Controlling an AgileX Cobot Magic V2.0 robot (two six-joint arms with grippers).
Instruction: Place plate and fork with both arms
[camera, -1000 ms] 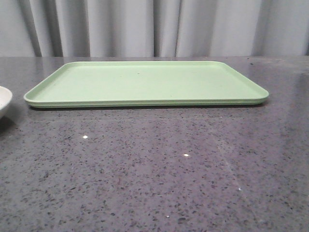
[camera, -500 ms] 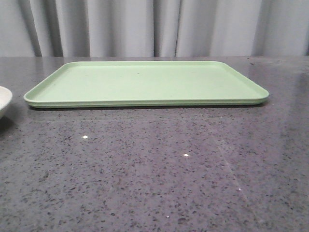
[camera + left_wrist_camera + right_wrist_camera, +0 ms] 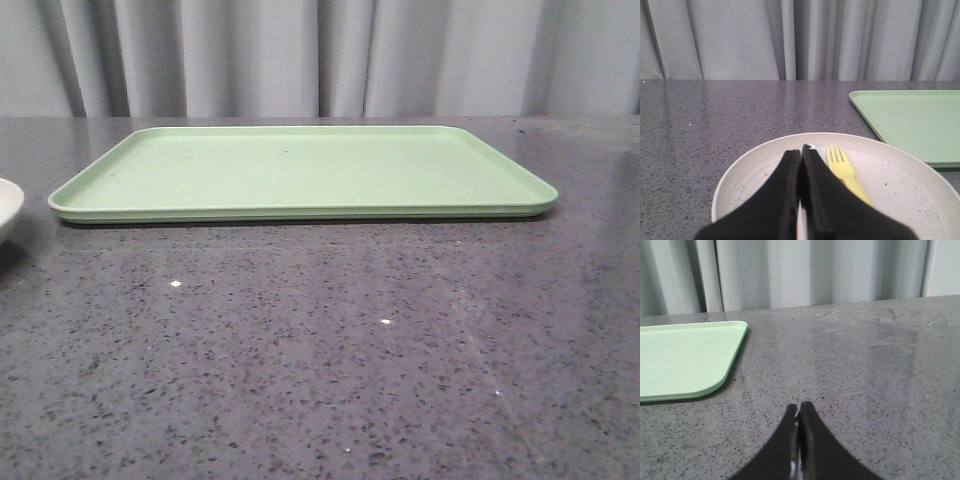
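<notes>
Both grippers are clenched on nothing, the left gripper (image 3: 801,150) poised above the plate (image 3: 900,180) holding the fork (image 3: 846,171) by the counter's left edge, the right gripper (image 3: 799,407) over bare counter (image 3: 865,365) beside the green tray (image 3: 300,170).
</notes>
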